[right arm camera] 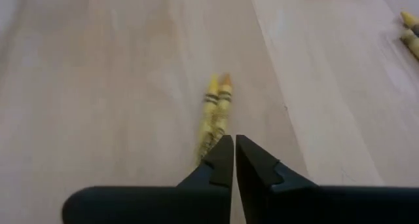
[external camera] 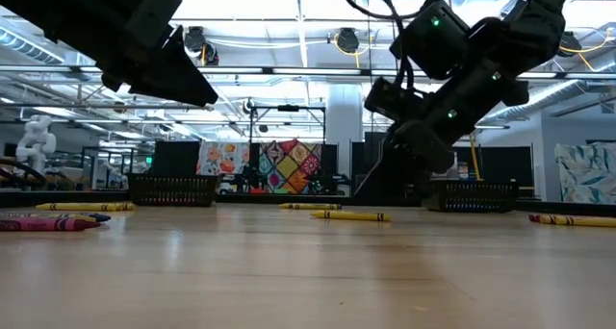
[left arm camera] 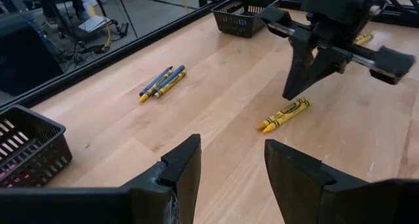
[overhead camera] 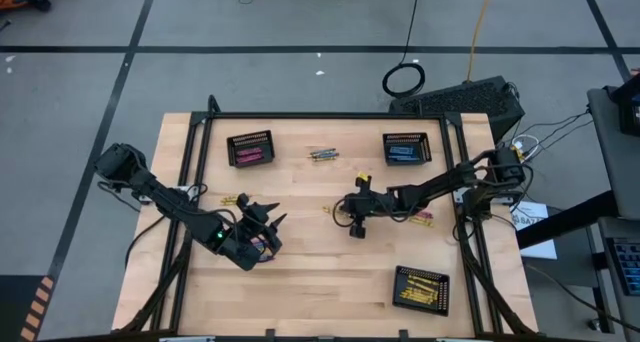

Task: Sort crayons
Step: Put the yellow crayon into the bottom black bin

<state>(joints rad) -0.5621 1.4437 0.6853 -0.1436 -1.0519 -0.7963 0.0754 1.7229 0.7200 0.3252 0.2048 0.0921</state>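
Left arm: dark jointed arm entering from the table's nine o'clock edge, reaching toward the centre.
Left gripper (overhead camera: 268, 225): hangs above bare wood left of the table's middle; its two dark fingers (left arm camera: 183, 168) stand apart with nothing between them.
Pink basket (overhead camera: 250, 149): black mesh rectangular basket at about eleven o'clock on the light wooden table (overhead camera: 300, 282), holding pink crayons.
Loose crayons, left: a few thin yellow sticks (overhead camera: 236, 200) lie on the wood just at the twelve o'clock side of the left gripper.
Mixed crayon cluster (overhead camera: 322, 154): short blue and yellow sticks lying together near twelve o'clock, between the two far baskets.
Yellow crayon pair (left arm camera: 285, 114): two thin yellow wax sticks side by side on the wood near the table's centre, right beside the right gripper's tips.
Right gripper (overhead camera: 357, 228): near the table's centre, pointing down; fingers clenched together, gripping nothing, with the yellow pair lying just ahead of the tips in the right wrist view.
Blue basket (overhead camera: 406, 148): black mesh rectangular basket at about one o'clock, holding blue crayons.
Yellow basket (overhead camera: 421, 288): black mesh rectangular basket at about five o'clock, holding yellow crayons.
Right arm: dark jointed arm coming from the three o'clock edge toward the centre.
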